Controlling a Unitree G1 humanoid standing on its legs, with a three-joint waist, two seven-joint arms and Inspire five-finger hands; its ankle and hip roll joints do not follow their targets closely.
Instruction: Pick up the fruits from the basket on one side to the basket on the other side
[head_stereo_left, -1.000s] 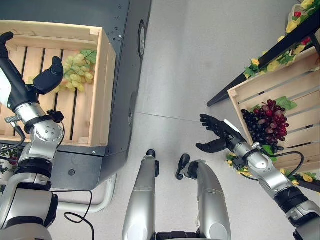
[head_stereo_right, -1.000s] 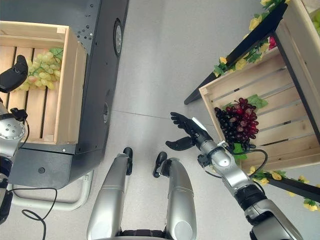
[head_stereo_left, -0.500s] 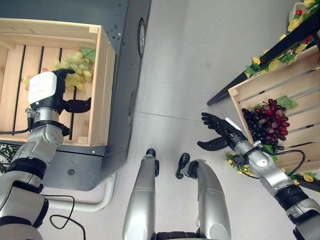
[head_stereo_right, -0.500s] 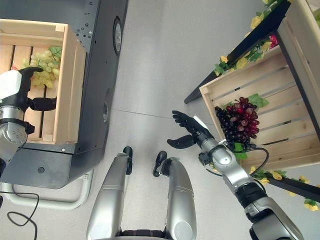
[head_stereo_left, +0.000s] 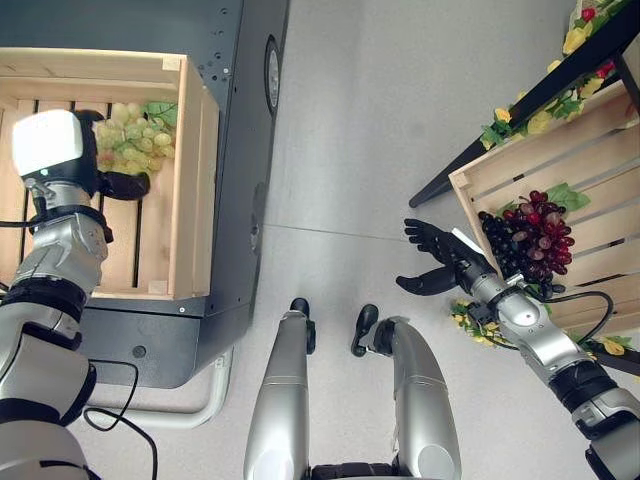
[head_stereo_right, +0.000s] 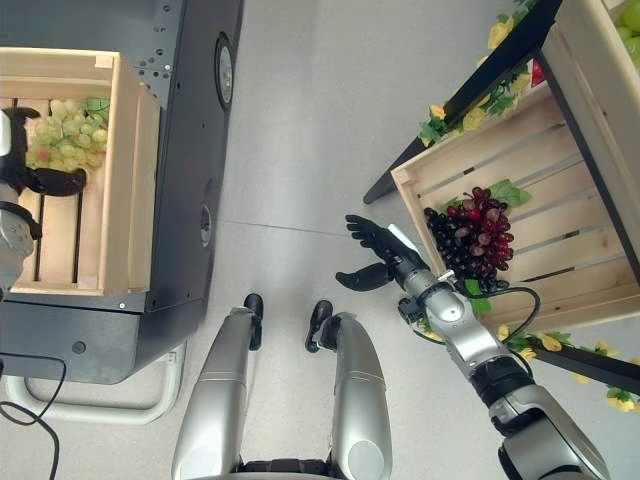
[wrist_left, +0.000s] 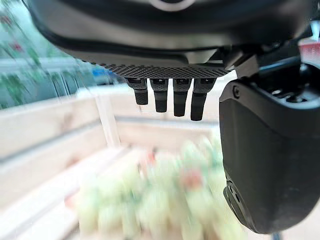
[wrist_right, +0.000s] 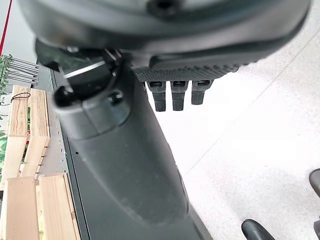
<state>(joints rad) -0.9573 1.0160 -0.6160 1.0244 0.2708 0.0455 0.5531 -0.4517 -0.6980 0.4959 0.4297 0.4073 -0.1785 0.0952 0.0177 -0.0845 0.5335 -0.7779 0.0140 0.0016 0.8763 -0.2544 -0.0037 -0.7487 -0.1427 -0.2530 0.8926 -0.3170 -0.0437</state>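
Two hands: left hand over slatted wooden crate, fingers relaxed apart, green grape bunch just past its fingertips, unheld. Right hand spread, empty, beside dark red grapes.

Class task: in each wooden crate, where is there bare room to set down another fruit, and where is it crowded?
Left crate: bare slats nearer the robot, below the green grapes; its far end is crowded by them and the left hand. Right crate: bare slats beyond the dark grapes; their corner is full.

Left hand reaches forward, relaxed; right hand hovers with fingers spread.
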